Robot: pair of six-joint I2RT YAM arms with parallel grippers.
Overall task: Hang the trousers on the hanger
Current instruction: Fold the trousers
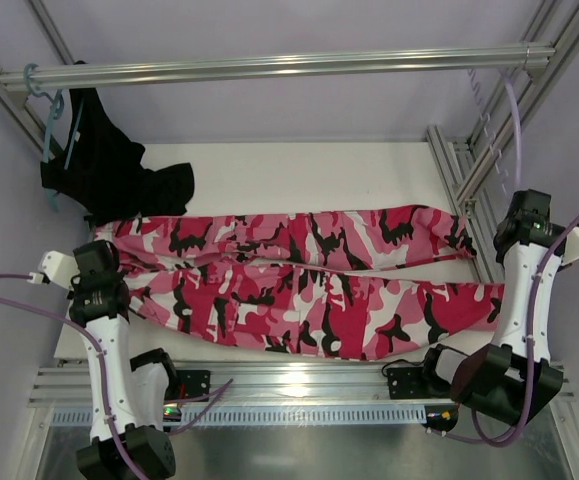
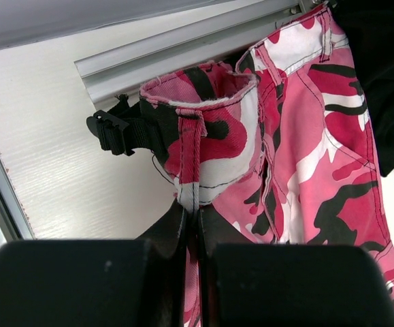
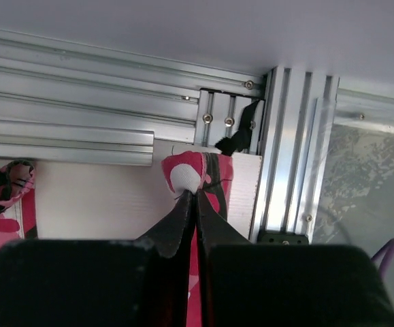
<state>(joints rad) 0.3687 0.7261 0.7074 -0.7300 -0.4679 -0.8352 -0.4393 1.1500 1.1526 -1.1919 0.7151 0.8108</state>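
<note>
Both hands pinch the trousers, one at each end of the worktop

The trousers [image 1: 309,290] lie stretched along the worktop [image 1: 299,180], waist at its left end, cuffs at its right end, and the two legs side by side. The left hand [image 2: 191,219] has its fingers pressed together on the waistband at a belt loop, and the band stands open just beyond the fingertips, at the worktop's left edge. The right hand [image 3: 195,199] is closed on a fold of camouflage cloth near the worktop's right edge, close to the frame post. Above the worktop's far side runs a metal rail [image 1: 269,66]. At its left end a teal hanger [image 1: 48,120] carries a black garment [image 1: 109,165] whose lower edge reaches the trousers' waist. At its right end a thin pale shape — probably the hanger [image 1: 481,115] — is too faint to make out clearly.
</note>
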